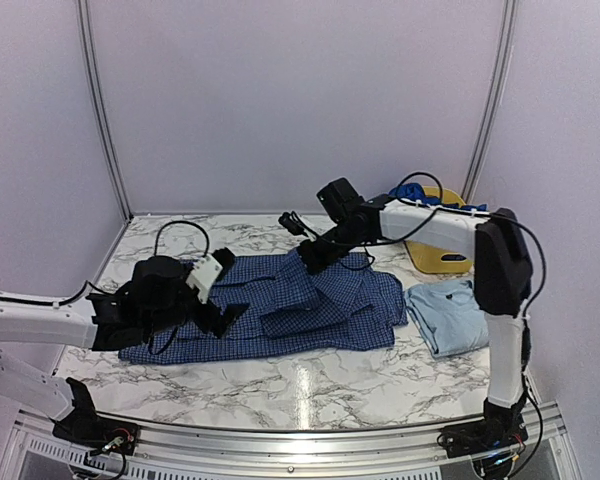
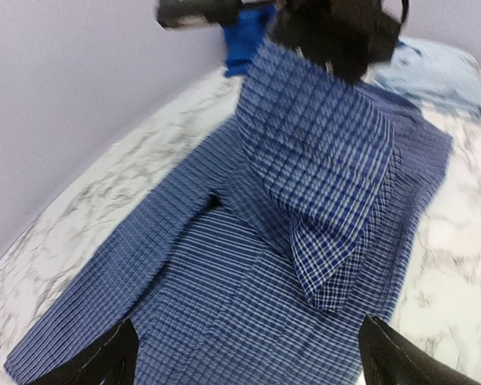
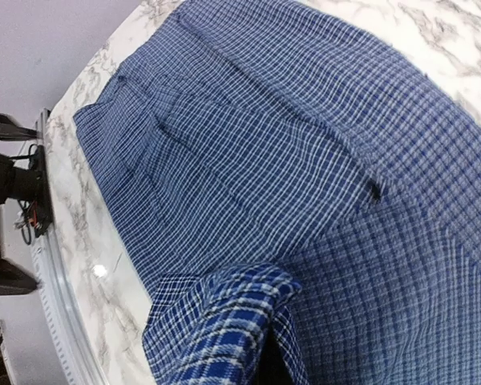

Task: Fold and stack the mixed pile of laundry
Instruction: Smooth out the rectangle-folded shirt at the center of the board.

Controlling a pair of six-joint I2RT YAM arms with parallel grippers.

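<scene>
The navy-and-white check shirt [image 1: 300, 310] lies spread on the marble table. My right gripper [image 1: 315, 255] is shut on a flap of it at the far edge and holds that flap raised and draped over the body; the cloth [image 3: 240, 337] covers its fingers in the right wrist view. My left gripper [image 1: 220, 315] hovers open and empty over the shirt's left part [image 2: 224, 305], its fingertips [image 2: 104, 365] wide apart. The pale sky-blue T-shirt [image 1: 448, 315] lies folded at the right. A royal-blue piece [image 2: 244, 40] shows near the basket.
A yellow plastic basket [image 1: 442, 258] stands at the back right, behind the folded T-shirt. Black cables [image 1: 180, 235] run along my arms. Pale walls close in the back and both sides. A metal rail [image 1: 300, 440] runs along the near edge.
</scene>
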